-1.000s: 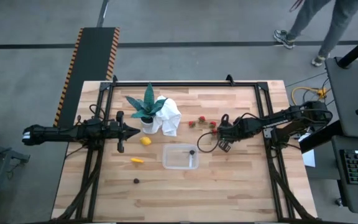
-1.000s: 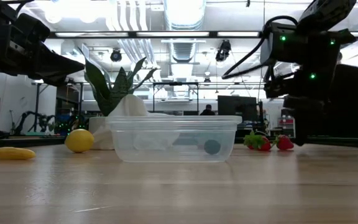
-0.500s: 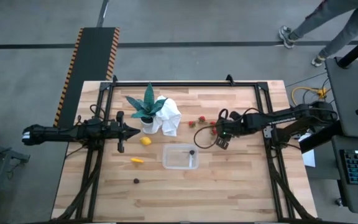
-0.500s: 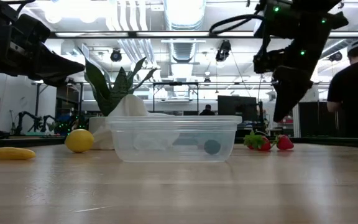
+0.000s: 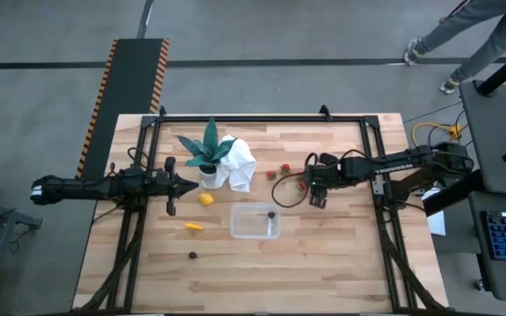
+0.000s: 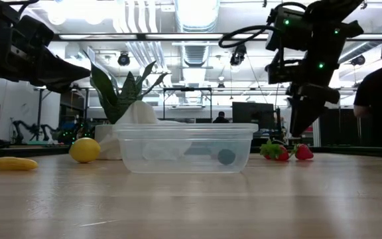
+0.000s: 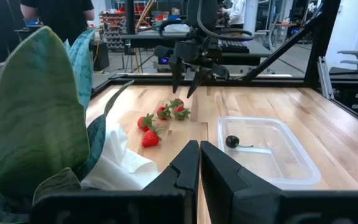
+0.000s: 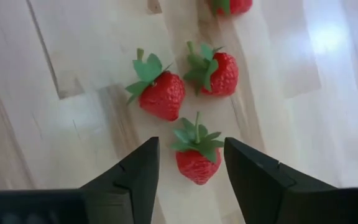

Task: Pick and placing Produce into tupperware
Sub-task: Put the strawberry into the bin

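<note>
I am hanging my right gripper point(image 8: 188, 163) just above the table with its fingers spread and nothing between them, and the nearest red strawberry with a green leafy cap point(image 8: 197, 157) is lying in the gap, not yet touched. Just beyond it two more strawberries point(image 8: 160, 92) are sitting side by side, and a fourth is showing only in part at the edge of my wrist view, so I am judging this as the start of a pick — the fingers lined up, the closing not yet made. Farther along the wooden table point(image 5: 323, 263), the clear rectangular plastic tupperware with rounded corners point(image 5: 254, 221) is holding just one tiny dark round piece point(image 5: 271, 213), so very little of the job is done. Beyond the container, the round yellow lemon point(image 5: 206, 199), the yellow-orange elongated piece point(image 5: 193, 226) and another tiny dark round piece point(image 5: 192, 255) are all lying loose on the wood — every one left to move. Farthest off, my left gripper point(image 5: 189, 184) is waiting clenched and empty near the green spiky potted plant point(image 5: 207, 151) and the crumpled white cloth point(image 5: 240, 164).
</note>
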Robot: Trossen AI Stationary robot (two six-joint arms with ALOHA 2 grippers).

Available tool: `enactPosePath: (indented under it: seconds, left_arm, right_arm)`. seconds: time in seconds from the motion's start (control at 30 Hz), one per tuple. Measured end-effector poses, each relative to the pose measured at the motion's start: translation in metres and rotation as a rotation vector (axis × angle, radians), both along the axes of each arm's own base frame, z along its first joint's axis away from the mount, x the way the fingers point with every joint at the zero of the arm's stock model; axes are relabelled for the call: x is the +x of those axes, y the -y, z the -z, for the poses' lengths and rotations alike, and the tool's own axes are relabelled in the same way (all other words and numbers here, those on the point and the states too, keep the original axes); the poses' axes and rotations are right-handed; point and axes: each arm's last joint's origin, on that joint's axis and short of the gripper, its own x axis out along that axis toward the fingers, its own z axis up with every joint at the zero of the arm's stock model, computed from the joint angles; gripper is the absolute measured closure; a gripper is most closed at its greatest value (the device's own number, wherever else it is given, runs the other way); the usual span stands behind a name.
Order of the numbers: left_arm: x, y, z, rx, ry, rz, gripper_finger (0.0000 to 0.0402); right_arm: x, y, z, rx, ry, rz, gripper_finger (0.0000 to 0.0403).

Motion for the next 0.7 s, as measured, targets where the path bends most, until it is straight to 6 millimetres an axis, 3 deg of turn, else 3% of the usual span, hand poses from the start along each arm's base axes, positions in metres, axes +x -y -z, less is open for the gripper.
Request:
enactPosePath:
  seconds: [0.7]
  left_arm:
    - [0.002, 0.000, 0.003, -0.001, -0.033, 0.000, 0.0402]
  right_arm:
    - [0.000, 0.000, 0.013, -0.027, -0.056, -0.123, 0.0236]
